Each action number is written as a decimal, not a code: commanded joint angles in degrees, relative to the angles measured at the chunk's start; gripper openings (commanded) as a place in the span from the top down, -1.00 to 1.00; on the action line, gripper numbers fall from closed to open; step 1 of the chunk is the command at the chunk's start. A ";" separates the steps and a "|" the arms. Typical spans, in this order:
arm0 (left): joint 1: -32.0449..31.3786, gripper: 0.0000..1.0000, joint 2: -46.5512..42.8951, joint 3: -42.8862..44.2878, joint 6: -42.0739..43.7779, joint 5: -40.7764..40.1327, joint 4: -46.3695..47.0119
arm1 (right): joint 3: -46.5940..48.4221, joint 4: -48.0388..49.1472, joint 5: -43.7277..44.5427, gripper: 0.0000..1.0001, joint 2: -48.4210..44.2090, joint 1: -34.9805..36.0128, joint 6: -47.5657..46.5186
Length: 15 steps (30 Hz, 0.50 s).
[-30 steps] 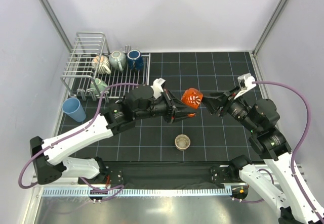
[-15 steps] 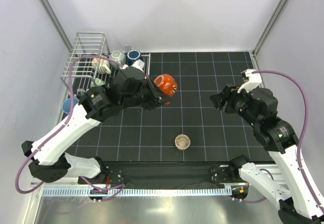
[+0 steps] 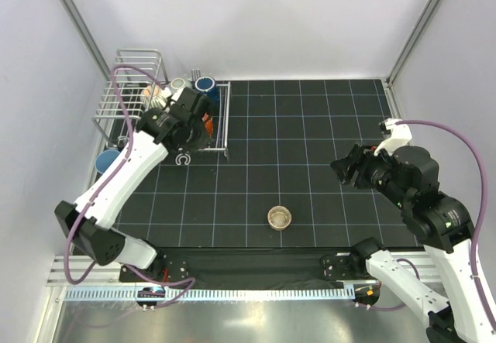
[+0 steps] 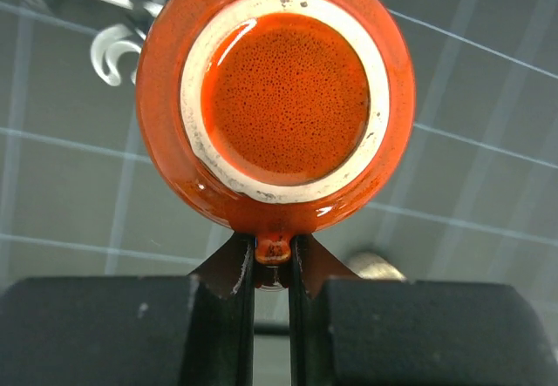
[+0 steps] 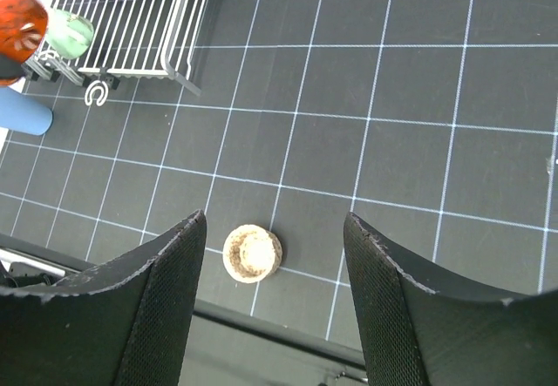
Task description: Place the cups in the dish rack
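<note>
Left gripper (image 4: 272,261): pinched on the small handle of the orange-brown cup (image 4: 283,98); you see both jaws flat against it.
Orange-brown cup: held clear of the bench (image 3: 310,126), with its pale foot ring and glazed base facing the wrist camera. In the right wrist view it sits by the near edge of the dish rack (image 3: 128,87), just beside the pale green cup (image 5: 70,33). You cannot tell whether the two touch.
Dish rack: far-left corner of the bench. The ribbed cream cup (image 3: 155,93), grey cup (image 3: 180,85) and dark blue cup (image 3: 206,84) lie on its flat slatted part.
Light blue tumbler (image 5: 22,111): on the bench just beside the rack's near-left side, partly hidden by the left arm in the top view.
Right gripper (image 5: 275,220): fingers spread wide with nothing between them, held above the bench on the right.
Small tan cup (image 3: 280,217): upright on the bench near the front edge, well apart from the rack. From the right wrist you see it below, between the spread fingers.
</note>
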 commanded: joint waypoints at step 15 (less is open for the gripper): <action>8.66 1.00 29.50 14.24 16.75 -7.86 13.62 | 11.81 -9.41 5.39 -0.32 2.72 0.33 -2.84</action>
